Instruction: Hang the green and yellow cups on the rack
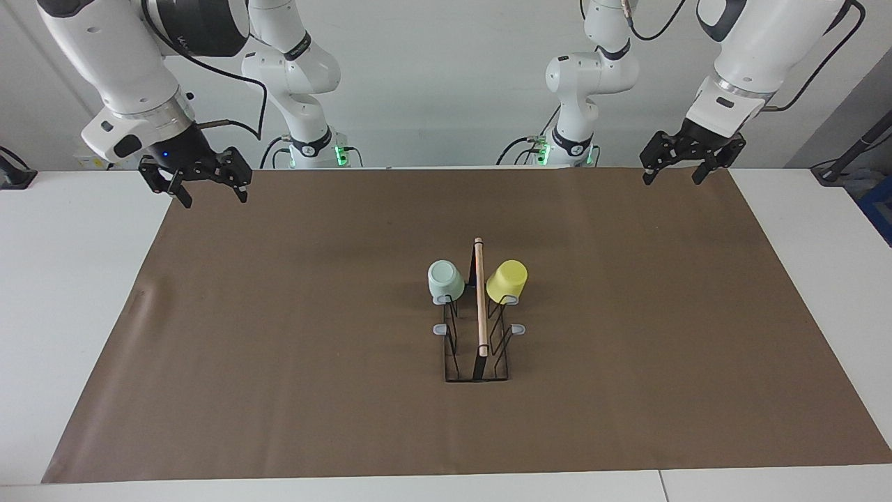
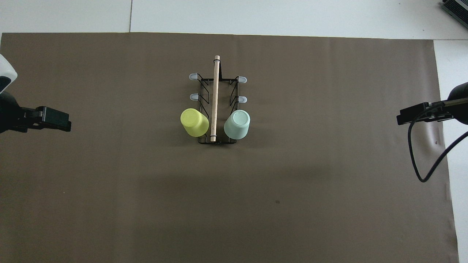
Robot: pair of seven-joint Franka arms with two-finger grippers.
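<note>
Nearest the facing camera, the bare end of the black wire rack with its long light wooden rod (image 1: 480, 300) points away from the robots, and its four free grey-tipped prongs (image 1: 441, 329) stand empty on that stretch. The rack sits mid-table on the brown paper mat (image 1: 279, 348), its long axis running straight from the robots' end outward, midway between the two arms.

At the rack's robot-ward end both cups already hang mouth-down, tilted outward, each on the prong of its side nearest the robots. The pale mint green tapered plastic cup (image 1: 445, 280) hangs on the side toward the right arm's end of the table; the bright yellow tapered plastic cup (image 1: 507, 281) hangs on the side toward the left arm's end. The rod separates them, and neither cup touches the mat.

The right gripper (image 1: 207, 187) hovers over the mat's side edge at its own end of the table, fingers spread wide and holding nothing. The left gripper (image 1: 674, 171) hovers over the matching side edge at its end, likewise spread and empty. Each is well apart from the rack, which lies inward along the table and slightly farther from the robots.

Judging by this layout, the hanging looks complete. Should a cup need reseating, the right arm is nearer the green one, the left arm nearer the yellow.
</note>
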